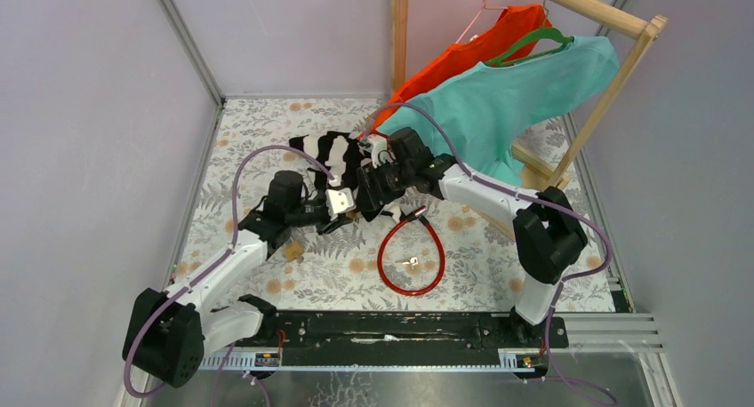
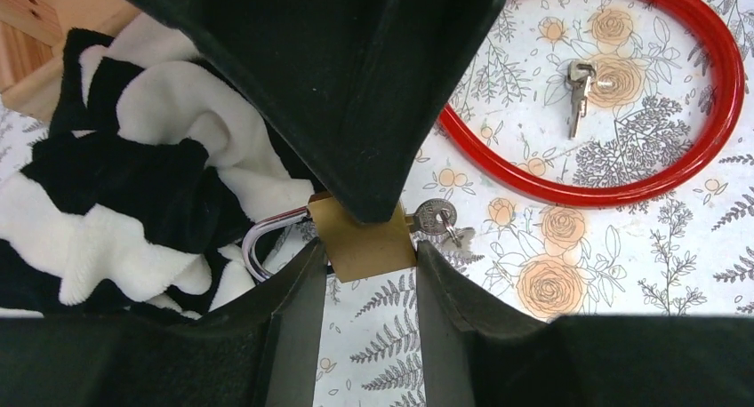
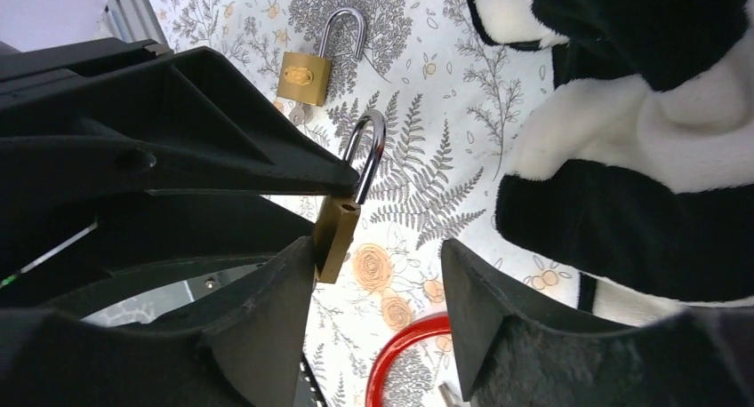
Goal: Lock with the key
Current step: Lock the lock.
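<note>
My left gripper (image 2: 366, 263) is shut on a brass padlock (image 2: 363, 243) by its body and holds it above the floral table. A silver key (image 2: 436, 217) sticks out of the padlock's end, and its shackle (image 2: 265, 244) points the other way. In the right wrist view the padlock (image 3: 336, 238) shows edge-on, with its shackle (image 3: 370, 154) raised. My right gripper (image 3: 378, 247) is open, with one fingertip touching the padlock and nothing between the fingers. In the top view both grippers, left (image 1: 342, 210) and right (image 1: 378, 194), meet at the table's middle.
A red cable loop (image 1: 411, 256) lies on the table with spare keys (image 2: 578, 87) inside it. A second brass padlock (image 3: 305, 74) lies near the left arm. A black-and-white plush cloth (image 1: 324, 149) lies behind the grippers. A wooden rack with a teal shirt (image 1: 507, 96) and an orange shirt stands at the back right.
</note>
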